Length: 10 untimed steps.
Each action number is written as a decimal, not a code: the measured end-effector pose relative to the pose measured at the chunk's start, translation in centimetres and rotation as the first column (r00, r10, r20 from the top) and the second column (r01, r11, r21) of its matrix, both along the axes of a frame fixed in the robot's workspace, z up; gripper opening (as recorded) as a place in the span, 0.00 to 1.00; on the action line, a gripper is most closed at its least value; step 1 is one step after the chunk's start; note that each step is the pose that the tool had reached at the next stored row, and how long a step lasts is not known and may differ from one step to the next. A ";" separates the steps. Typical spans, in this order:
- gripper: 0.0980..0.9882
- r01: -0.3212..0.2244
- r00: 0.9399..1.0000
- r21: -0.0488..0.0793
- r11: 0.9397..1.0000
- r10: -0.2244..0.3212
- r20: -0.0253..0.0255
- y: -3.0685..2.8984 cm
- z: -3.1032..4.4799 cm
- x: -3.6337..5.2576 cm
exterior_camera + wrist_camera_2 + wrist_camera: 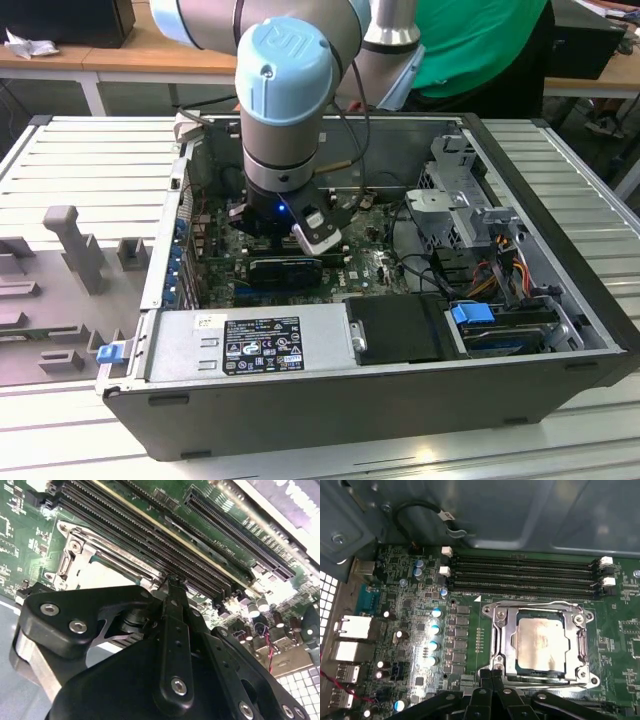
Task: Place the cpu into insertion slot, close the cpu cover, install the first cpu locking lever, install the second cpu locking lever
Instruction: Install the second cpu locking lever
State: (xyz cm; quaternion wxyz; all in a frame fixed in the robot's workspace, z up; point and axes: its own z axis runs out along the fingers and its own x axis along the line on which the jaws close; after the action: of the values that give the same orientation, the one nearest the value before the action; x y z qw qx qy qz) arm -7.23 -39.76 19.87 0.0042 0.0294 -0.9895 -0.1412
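The cpu (541, 642), a silver-grey square, lies flat in the insertion slot (515, 666) on the green motherboard. The cpu cover (503, 630), a metal frame with a square window, lies down around it. A thin wire lever (535, 604) runs along the socket's side by the memory slots (525, 575). My gripper (491, 671) is shut, its fingertips together at the socket's opposite edge; whether they pinch a lever is hidden. In the second wrist view the gripper (172, 582) touches down between the socket (95, 572) and the memory slots. In the exterior view the gripper (290, 235) reaches into the open computer case (560, 330).
A long black expansion card (285, 270) lies just in front of the gripper. The power supply (250, 345) and drive cage (460, 210) crowd the case's front and the exterior view's right. Cables (420, 265) cross the board. A person in a green shirt (480, 45) stands behind the case.
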 end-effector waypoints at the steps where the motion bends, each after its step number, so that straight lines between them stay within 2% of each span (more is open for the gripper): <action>1: 0.01 0.000 1.000 0.004 1.000 0.000 0.000 0.00 -0.03 -0.01; 4: 0.01 0.000 1.000 0.017 1.000 0.000 0.000 0.02 -0.19 -0.37; 9: 0.01 0.000 1.000 0.018 1.000 0.000 0.000 0.05 -0.34 -0.71; 10: 0.01 -0.001 1.000 0.019 1.000 0.001 0.000 0.05 0.05 -0.71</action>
State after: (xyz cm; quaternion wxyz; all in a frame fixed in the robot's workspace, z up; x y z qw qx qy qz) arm -7.94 -39.71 19.92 0.0039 0.0297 -0.9882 -0.1504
